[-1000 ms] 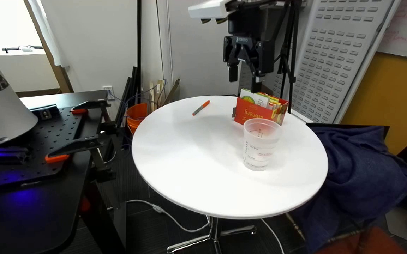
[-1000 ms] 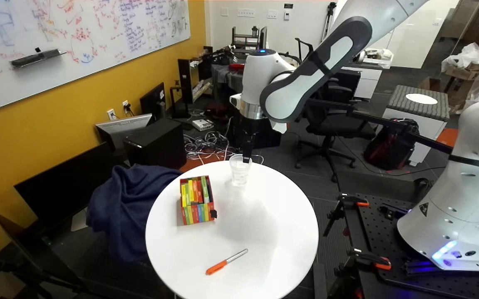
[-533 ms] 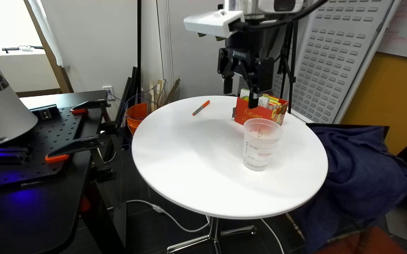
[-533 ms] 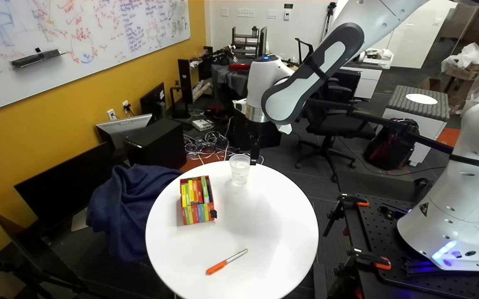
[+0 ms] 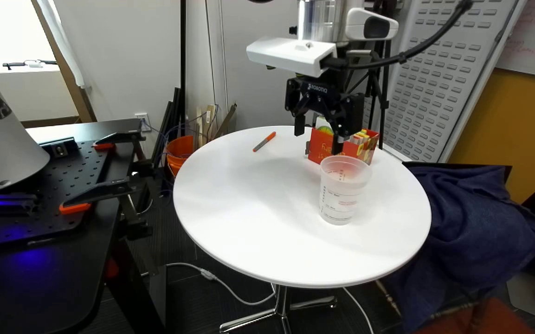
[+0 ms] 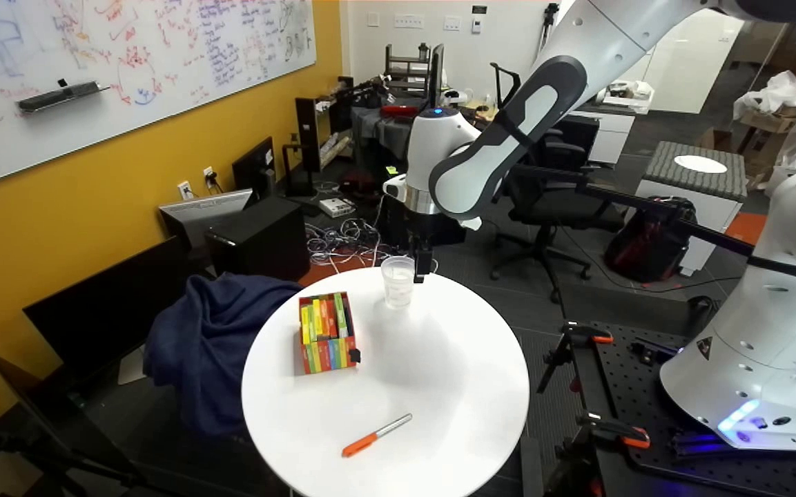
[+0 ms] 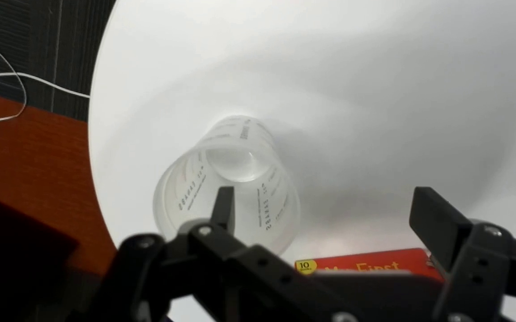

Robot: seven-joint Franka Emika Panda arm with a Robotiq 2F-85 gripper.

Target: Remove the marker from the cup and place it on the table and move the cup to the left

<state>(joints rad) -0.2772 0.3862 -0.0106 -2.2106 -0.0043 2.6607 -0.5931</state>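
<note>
The clear plastic cup (image 5: 341, 197) stands upright on the round white table (image 5: 248, 208); it also shows in an exterior view (image 6: 398, 286) and in the wrist view (image 7: 240, 165). No marker shows inside it. The orange-red marker (image 5: 264, 142) lies on the table, apart from the cup, also visible in an exterior view (image 6: 377, 436) but out of the wrist view. My gripper (image 5: 318, 138) is open with nothing between its fingers, above the table near the cup's rim. In the wrist view, one finger of the gripper (image 7: 322, 205) overlaps the cup's opening; the other is off to its right.
A red carton box of small books (image 5: 319, 150) stands close to the cup, and its top shows under the gripper in the wrist view (image 7: 401, 259). The black desk (image 5: 63, 278) with the arm's base is beside the table. A blue cloth (image 5: 467, 222) hangs beyond the table's edge.
My gripper has come down toward the table and the cup's rim height, with its fingers staying open. The cup, the marker and the box have not moved.
</note>
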